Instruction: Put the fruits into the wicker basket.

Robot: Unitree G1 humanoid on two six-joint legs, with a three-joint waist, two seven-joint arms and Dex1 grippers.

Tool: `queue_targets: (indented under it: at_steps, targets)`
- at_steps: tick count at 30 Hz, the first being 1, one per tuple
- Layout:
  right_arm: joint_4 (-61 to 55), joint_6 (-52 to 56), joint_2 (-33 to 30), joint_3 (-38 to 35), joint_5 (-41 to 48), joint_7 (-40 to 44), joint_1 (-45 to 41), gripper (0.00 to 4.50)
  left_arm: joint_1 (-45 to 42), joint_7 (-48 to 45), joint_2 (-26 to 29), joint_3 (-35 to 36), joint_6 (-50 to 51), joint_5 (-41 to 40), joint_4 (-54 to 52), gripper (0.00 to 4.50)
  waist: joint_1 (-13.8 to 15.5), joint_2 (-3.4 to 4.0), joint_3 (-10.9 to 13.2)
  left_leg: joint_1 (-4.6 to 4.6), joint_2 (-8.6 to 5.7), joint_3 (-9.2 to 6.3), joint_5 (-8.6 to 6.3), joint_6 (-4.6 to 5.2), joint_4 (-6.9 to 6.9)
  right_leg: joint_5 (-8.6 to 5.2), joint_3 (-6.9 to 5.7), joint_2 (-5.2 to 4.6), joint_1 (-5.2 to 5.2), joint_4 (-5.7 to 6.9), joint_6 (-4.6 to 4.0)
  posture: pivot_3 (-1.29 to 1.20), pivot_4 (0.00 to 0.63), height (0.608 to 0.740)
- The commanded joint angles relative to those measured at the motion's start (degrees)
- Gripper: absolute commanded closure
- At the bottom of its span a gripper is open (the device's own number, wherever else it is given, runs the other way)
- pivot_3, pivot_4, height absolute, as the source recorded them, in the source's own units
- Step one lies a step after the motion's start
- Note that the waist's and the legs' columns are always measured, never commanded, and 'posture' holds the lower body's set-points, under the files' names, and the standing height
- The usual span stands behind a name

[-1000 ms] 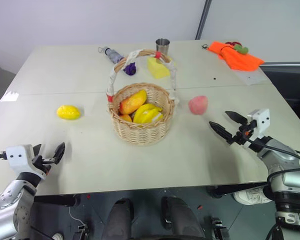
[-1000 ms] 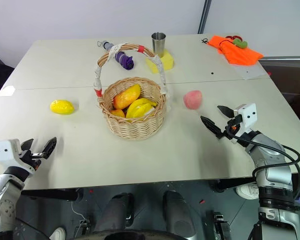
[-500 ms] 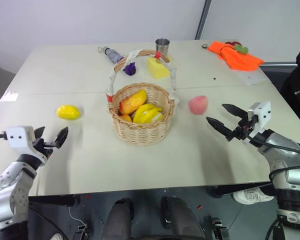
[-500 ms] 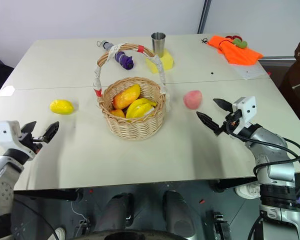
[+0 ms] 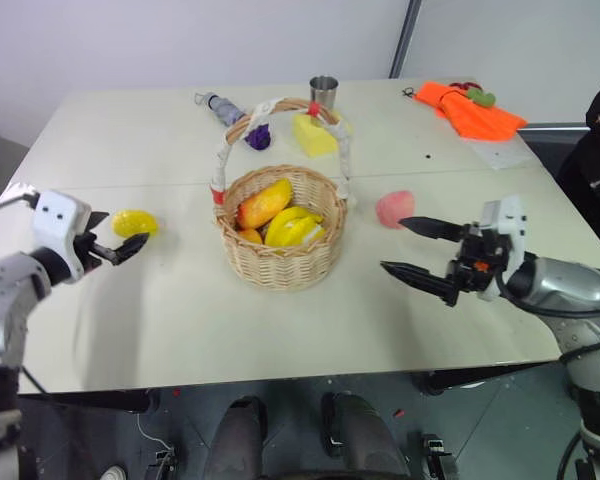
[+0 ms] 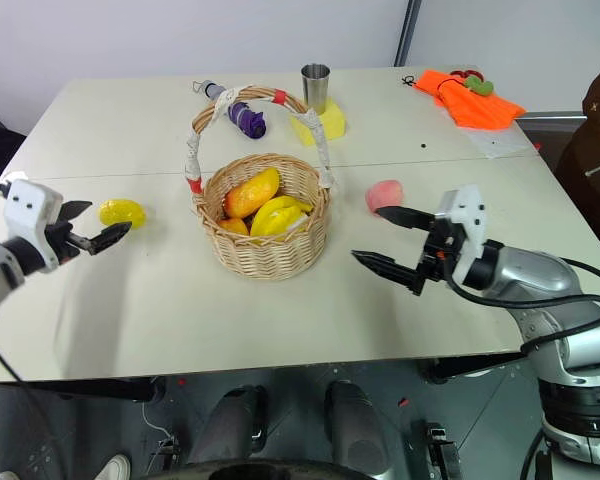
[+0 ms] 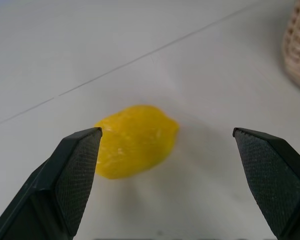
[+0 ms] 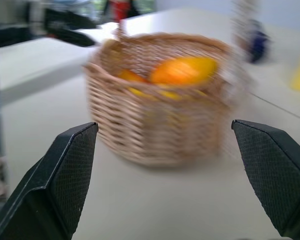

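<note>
The left gripper [image 5: 112, 247] is held wide open, nothing in it, with the lemon [image 7: 136, 140] just ahead, nearer one finger than the other. If the fingers are closed off-centre, the oval fruit may be squeezed out and rolled across the table [image 5: 160, 330]. The right gripper [image 6: 388, 245] is spread wide and empty too; the peach [image 6: 383, 195] lies just beyond it and the wicker basket [image 6: 265, 252], already filled with mango and bananas, beside it, so its rim could be struck.

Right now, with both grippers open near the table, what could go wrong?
The lemon sits off-centre toward one finger of the open left gripper, so closing could nudge or roll it away. The open right gripper faces the wicker basket rather than the peach, and could bump either.
</note>
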Motion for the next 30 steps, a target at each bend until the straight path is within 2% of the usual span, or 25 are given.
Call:
queue_targets:
  at_steps: [1,7,13,16,19,20,23,30]
  targets:
    - [-3.7,1.7,-0.2,0.4,2.8,-0.6,-1.4,0.05,-7.9,-6.1,2.1,-5.1,-7.2,5.9,11.8,0.00,0.1,0.00,0.0,-0.02,-0.01,0.01,0.00,0.00,0.00,0.04,0.00,-0.02,0.01,-0.01,-0.07,0.00,0.150,0.740]
    - [-6.6,2.9,0.3,0.7,4.2,-2.3,-0.6,0.05,-21.2,-14.4,1.6,-12.2,-15.2,12.8,30.5,0.00,0.1,-0.05,0.0,-0.15,-0.03,0.11,-0.07,0.12,0.02,0.02,0.03,-0.05,-0.01,-0.13,0.07,0.00,0.150,0.740]
    - [-7.7,2.5,0.7,1.1,4.2,-3.5,0.4,0.05,-28.4,-17.9,-0.3,-16.4,-20.2,18.3,42.2,0.00,0.0,-0.07,0.0,-0.11,-0.01,0.12,-0.09,0.16,0.04,0.04,0.04,0.00,-0.03,-0.04,0.13,0.00,0.150,0.740]
    - [-8.4,2.8,0.5,0.8,4.9,-4.1,0.1,0.00,-29.7,-19.0,-0.5,-17.1,-21.8,20.0,44.8,0.85,0.0,-0.08,0.0,-0.11,-0.01,0.13,-0.09,0.16,0.06,0.04,0.05,0.00,-0.03,-0.01,0.14,0.00,0.150,0.740]
    - [-8.8,3.1,0.2,0.4,5.6,-4.5,-0.5,0.00,-29.8,-18.5,-0.4,-17.2,-23.4,21.2,46.4,2.23,0.0,-0.07,0.0,-0.09,-0.01,0.13,-0.09,0.16,0.06,0.08,0.06,-0.01,-0.03,0.01,0.21,0.00,0.150,0.740]
    - [-8.9,3.1,0.1,0.3,5.8,-4.6,-0.7,0.00,-29.6,-18.1,-0.2,-17.0,-24.0,21.4,46.6,2.52,-0.1,-0.08,0.0,-0.08,-0.01,0.14,-0.09,0.16,0.06,0.08,0.07,-0.01,-0.03,0.02,0.21,0.00,0.150,0.740]
    - [-8.9,3.0,0.0,0.5,5.8,-4.5,-1.1,0.00,-28.6,-18.3,0.6,-16.3,-25.4,21.3,46.2,2.52,-0.1,-0.07,0.0,-0.04,0.00,0.17,-0.09,0.16,0.07,0.08,0.10,-0.01,-0.03,0.07,0.21,0.00,0.150,0.740]
    - [-7.9,2.2,0.4,1.4,5.0,-4.0,-2.0,0.00,-24.0,-20.2,3.5,-8.4,-21.9,14.1,39.7,2.52,-0.3,-0.08,0.0,-0.02,0.06,0.22,-0.09,0.16,0.07,0.09,0.12,0.01,-0.06,0.16,0.22,0.00,0.150,0.740]
